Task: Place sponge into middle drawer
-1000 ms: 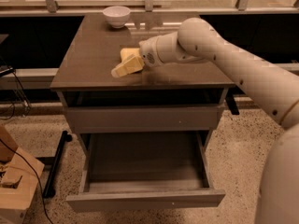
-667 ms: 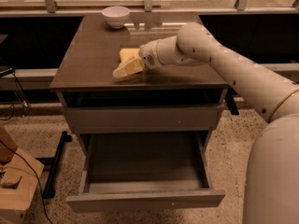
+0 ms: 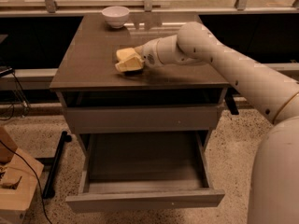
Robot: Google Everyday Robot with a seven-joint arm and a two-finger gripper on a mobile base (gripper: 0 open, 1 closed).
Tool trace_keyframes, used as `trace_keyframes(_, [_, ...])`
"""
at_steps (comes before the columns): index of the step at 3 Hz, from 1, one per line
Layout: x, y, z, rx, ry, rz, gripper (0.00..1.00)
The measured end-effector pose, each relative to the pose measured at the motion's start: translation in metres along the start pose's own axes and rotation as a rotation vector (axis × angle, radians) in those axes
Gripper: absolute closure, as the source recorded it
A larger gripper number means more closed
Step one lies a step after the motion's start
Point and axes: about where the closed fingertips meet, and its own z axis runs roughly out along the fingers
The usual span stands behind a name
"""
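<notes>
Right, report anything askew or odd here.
Nothing stands out. The cream hand rests at the pale-yellow foam sponge on the cabinet top; the wide grey-brown middle drawer hangs open, and the white bowl stands upright.

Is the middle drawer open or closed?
Open: the middle drawer sticks out, its inside showing. The gripper is up on the cabinet top.

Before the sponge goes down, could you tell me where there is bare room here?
The open middle drawer is bare inside. On the cabinet top, the front-left corner and the strip between bowl and gripper are free. The centre is crowded: the gripper is at the sponge.
</notes>
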Motion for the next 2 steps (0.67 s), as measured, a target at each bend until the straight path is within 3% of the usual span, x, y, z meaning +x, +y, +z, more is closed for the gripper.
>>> trace_keyframes(1, [-0.013, 0.015, -0.025, 0.026, -0.039, -0.038, 0.66])
trace_keyframes(2, [-0.032, 0.051, -0.055, 0.018, -0.07, -0.107, 0.88])
